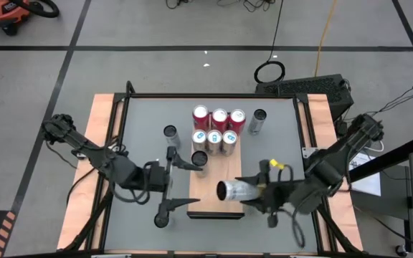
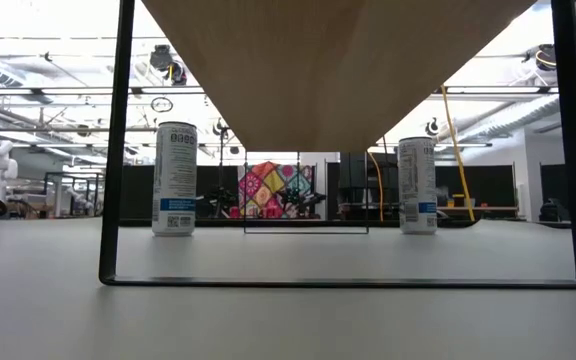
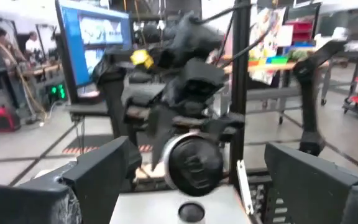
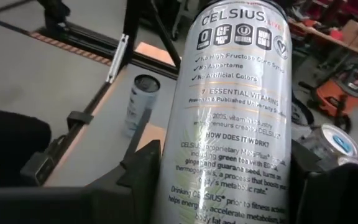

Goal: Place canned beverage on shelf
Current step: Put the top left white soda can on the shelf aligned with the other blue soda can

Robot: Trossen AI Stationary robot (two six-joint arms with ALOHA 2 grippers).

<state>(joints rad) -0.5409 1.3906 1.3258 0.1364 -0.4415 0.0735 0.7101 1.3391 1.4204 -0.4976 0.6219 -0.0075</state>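
The shelf [image 1: 208,208] is a light-brown board in the table's middle; the low view looks along its underside [image 2: 338,60]. Six upright cans [image 1: 215,129], red and white, stand on its far end, and one more [image 1: 199,159] at its left edge. My right gripper [image 1: 247,191] is shut on a white canned beverage [image 1: 232,190] lying level above the shelf's near end. My left gripper [image 1: 188,183] stands wide open just left of that can, facing its free end [image 3: 194,163], with nothing between its fingers [image 3: 98,171]. My right gripper pinches the can's printed wall [image 4: 185,180] between its two fingers, at the end nearer the wrist. The fingers come from the table's right, slanting slightly down, and lie along the can. The can is lifted clear and roughly level, its free end [image 1: 223,190] pointing toward the table's left.
Two single cans stand on the grey tabletop beside the shelf, one to its left [image 1: 171,132] and one to its right [image 1: 258,122]; the low view shows them [image 2: 175,178] [image 2: 417,185] beyond the shelf's dark frame [image 2: 113,150]. One more can stands near left and one more near right.
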